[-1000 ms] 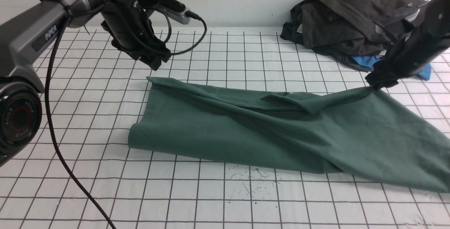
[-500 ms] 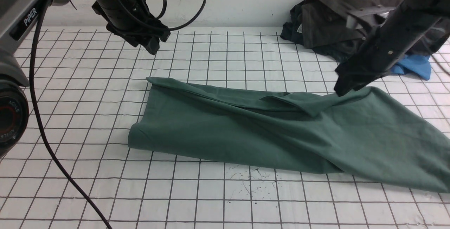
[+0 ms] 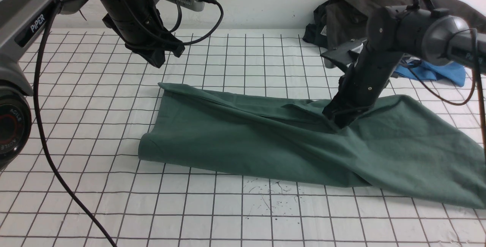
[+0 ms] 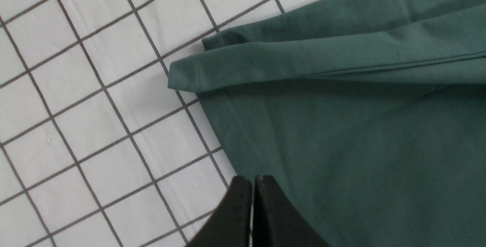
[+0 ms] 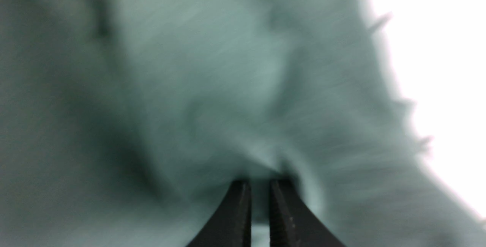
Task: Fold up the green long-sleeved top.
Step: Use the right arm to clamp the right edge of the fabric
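The front view is showing the large dark-green soft cloth top (image 3: 235, 144) lying lengthwise across the white table with its dark grid (image 3: 133, 216), its right end running out of the picture. A narrow strip along its far side is lying folded back over the body, probably a sleeve or a turned edge, and its loose layers are likely giving the grippers something to catch.

The black right gripper (image 3: 336, 121) is pointing down into the bunched folds near the garment's far edge, touching the fabric, presumably because a raised ridge is offering an easier pinch than flat cloth. Its tips are standing narrowly apart in the right wrist view (that picture is blurring badly), and I cannot tell whether any cloth is sitting between them.

The black left gripper (image 3: 163, 59) is hovering beyond the garment's left end, its fingers meeting and holding nothing, apart from the fabric and so leaving that end lying freely.

Behind, a charcoal-black heap of clothes (image 3: 349, 15) is resting at the far right, with a bright blue garment (image 3: 436, 73) poking out beneath. The folding is seemingly only partway along; a careless pinch could be dragging up several layers at once.
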